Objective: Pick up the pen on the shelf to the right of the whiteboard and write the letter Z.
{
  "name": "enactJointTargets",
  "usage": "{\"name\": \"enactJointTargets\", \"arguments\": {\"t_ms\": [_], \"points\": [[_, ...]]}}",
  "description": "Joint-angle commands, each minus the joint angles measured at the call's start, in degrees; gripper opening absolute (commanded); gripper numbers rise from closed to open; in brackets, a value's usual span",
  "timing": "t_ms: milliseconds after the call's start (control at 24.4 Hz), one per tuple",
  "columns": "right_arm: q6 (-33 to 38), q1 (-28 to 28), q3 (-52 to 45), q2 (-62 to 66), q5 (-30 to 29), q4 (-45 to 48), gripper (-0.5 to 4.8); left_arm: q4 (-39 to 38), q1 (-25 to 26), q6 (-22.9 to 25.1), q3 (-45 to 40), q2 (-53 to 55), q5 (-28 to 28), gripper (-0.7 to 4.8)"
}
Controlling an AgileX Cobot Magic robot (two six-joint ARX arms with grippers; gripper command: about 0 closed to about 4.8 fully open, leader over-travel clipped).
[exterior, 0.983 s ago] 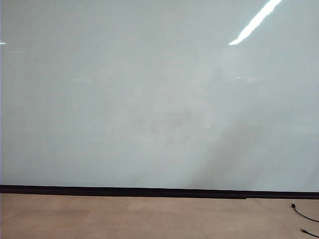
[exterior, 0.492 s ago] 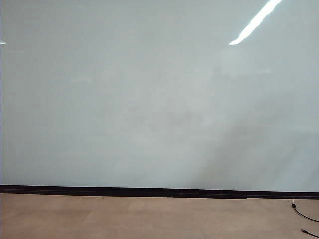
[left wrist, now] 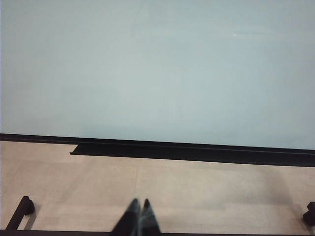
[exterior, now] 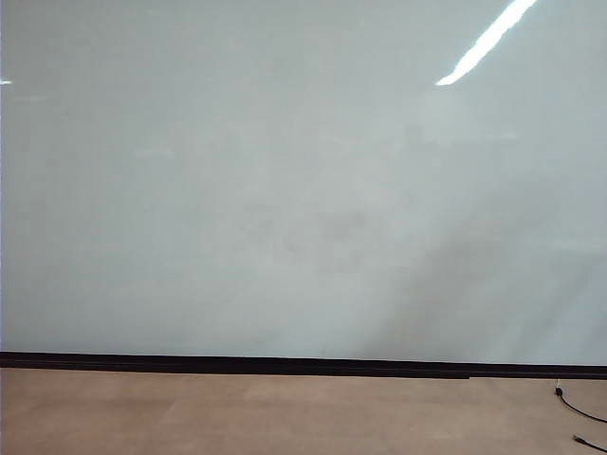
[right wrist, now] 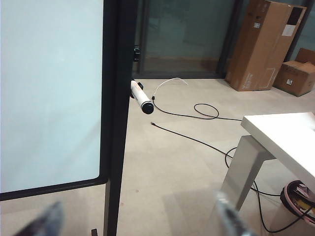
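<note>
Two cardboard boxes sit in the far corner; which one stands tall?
The bigger box, leaning upright against the glass wall. The smaller box beside it sits low on the floor. Both are far from the open right gripper.

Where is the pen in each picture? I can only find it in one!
Exterior view: the pen is not in it.
Left wrist view: not in it either.
Right wrist view: the pen sticks out beside the whiteboard's dark frame, above the floor; the right gripper is below it, jaws open.
Shared landmark: the whiteboard, also seen at and.
</note>
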Motion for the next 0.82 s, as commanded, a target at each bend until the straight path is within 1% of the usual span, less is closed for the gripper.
{"name": "enactJointTargets", "arguments": {"t_ms": [41, 164, 205, 246, 410, 492, 574, 614, 655, 819], "points": [[1.55, 0.07, 0.31, 0.48, 0.57, -0.13, 4.04, 0.66, -0.02, 0.24, 0.13, 0.02, 0.02, -0.04], [2.36, 0.04, 0.48, 0.5, -0.42, -2.71, 4.05, 0.63, -0.02, 0.24, 0.13, 0.02, 0.02, -0.04], [3.98, 0.02, 1.07, 0.59, -0.15, -4.39, 4.15, 0.63, -0.02, 0.24, 0.13, 0.02, 0.02, -0.04], [4.2, -0.09, 1.42, 0.74, -0.17, -4.7, 4.23, 0.63, -0.02, 0.24, 0.13, 0.02, 0.0, -0.05], [4.11, -0.15, 4.22, 4.39, -0.09, -3.34, 4.23, 0.63, -0.02, 0.24, 0.13, 0.02, 0.02, -0.05], [3.89, -0.68, 4.94, 9.22, -0.5, 0.0, 4.42, 0.66, -0.02, 0.24, 0.13, 0.02, 0.02, -0.04], [3.89, -2.1, 5.4, 15.17, -2.62, 6.16, 4.47, 0.63, -0.02, 0.24, 0.13, 0.02, 0.02, -0.04], [3.89, -3.63, 5.4, 19.67, -4.81, 11.56, 4.55, 0.63, -0.02, 0.24, 0.13, 0.02, 0.02, -0.05], [3.89, -4.7, 5.4, 22.16, -6.25, 14.51, 4.55, 0.63, -0.02, 0.24, 0.13, 0.02, 0.02, -0.04], [3.89, -11.39, 5.49, 33.92, -15.74, 27.82, 4.63, 0.63, -0.02, 0.24, 0.13, 0.02, 0.02, -0.05]]}}
